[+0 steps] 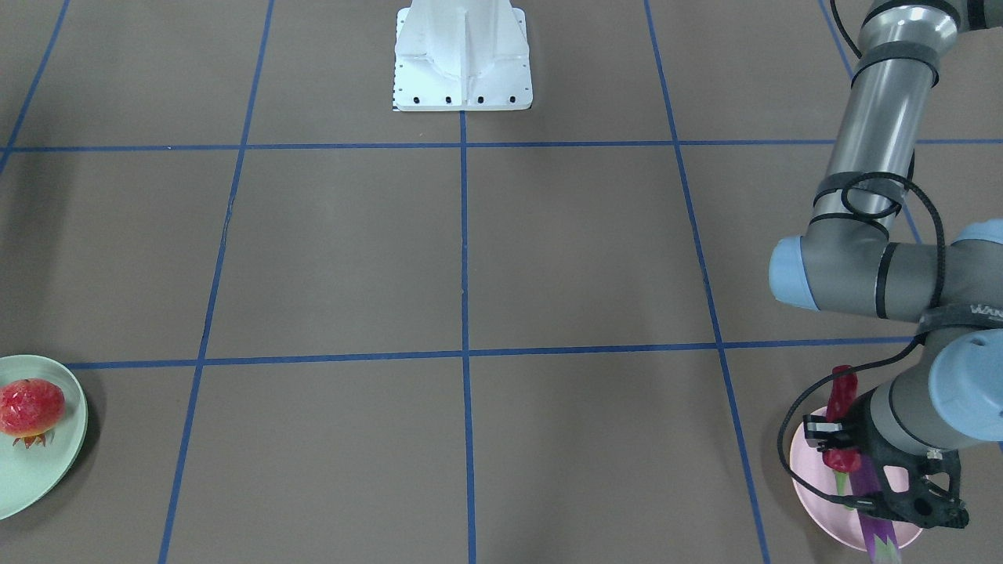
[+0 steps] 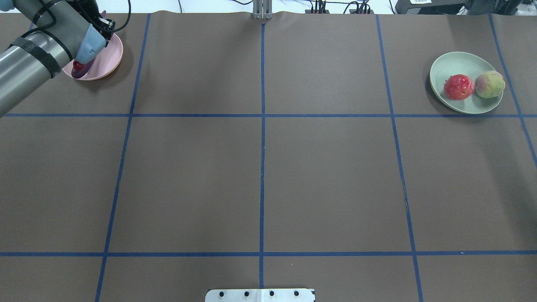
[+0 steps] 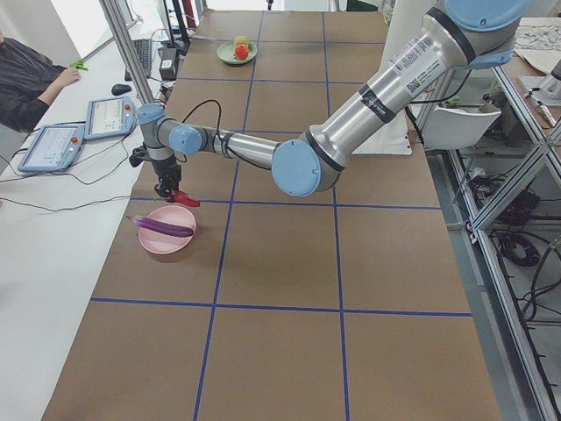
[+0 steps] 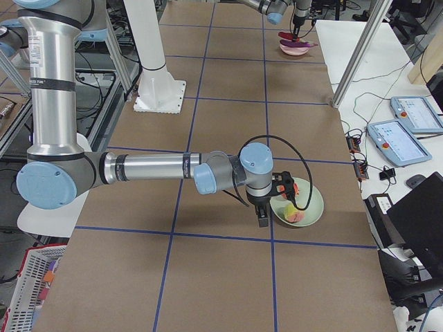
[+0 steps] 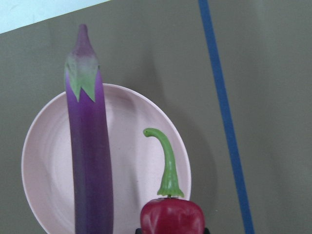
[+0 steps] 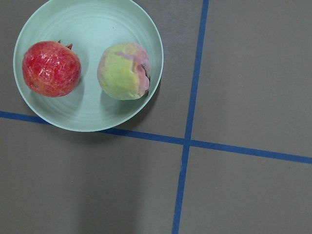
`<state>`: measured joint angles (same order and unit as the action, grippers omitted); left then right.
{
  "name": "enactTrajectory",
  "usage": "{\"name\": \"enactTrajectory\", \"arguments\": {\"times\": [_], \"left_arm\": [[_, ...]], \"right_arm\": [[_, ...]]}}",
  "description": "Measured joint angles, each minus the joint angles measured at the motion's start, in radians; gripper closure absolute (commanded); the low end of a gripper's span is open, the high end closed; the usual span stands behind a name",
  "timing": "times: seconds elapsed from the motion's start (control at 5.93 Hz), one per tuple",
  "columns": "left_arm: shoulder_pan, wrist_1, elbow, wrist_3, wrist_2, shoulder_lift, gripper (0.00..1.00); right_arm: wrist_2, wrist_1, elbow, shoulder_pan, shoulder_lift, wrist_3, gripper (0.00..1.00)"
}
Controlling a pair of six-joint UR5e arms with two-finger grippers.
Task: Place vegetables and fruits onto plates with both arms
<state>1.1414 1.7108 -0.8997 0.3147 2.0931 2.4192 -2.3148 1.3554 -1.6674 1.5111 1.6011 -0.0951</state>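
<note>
My left gripper [image 1: 840, 442] is opening around the dark-red chili pepper [image 5: 171, 217] just above the pale pink plate [image 5: 141, 161] at the table's far left corner. The long purple eggplant [image 5: 90, 161] lies across that plate. The mint green plate [image 2: 449, 63] at the far right holds the red pomegranate-like fruit [image 2: 458, 87] and the peach [image 2: 489, 84] side by side. My right gripper [image 4: 263, 220] hovers beside the green plate, seen in the exterior right view. I cannot tell whether it is open or shut.
The white fixed base [image 2: 260, 295] stands at the robot's edge of the table. Blue tape lines divide the brown table top. An operator [image 3: 26, 79] and tablets sit at a side desk beyond the pink plate. A metal post [image 4: 360, 48] stands off the table's far edge.
</note>
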Motion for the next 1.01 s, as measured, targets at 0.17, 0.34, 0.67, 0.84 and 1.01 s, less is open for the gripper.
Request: {"name": "enactTrajectory", "arguments": {"times": [0.17,0.34,0.67,0.84,1.01], "left_arm": [[0.013,0.004,0.01,-0.035,0.0,0.0,0.0],[0.019,0.005,0.01,-0.048,0.003,0.0,0.0],[0.038,0.005,-0.098,-0.049,0.062,-0.071,0.0],[0.07,0.005,-0.252,-0.049,0.091,-0.192,0.0],[0.113,0.004,-0.391,-0.069,0.138,-0.318,0.0]], "right_arm": [[0.0,0.0,0.001,0.0,-0.003,0.0,0.0],[0.0,0.001,0.001,0.0,-0.004,0.0,0.0],[0.0,0.002,0.002,0.0,-0.003,0.0,0.0],[0.0,0.002,0.003,0.0,-0.002,0.0,0.0],[0.0,0.002,0.003,0.0,-0.001,0.0,0.0]]}}
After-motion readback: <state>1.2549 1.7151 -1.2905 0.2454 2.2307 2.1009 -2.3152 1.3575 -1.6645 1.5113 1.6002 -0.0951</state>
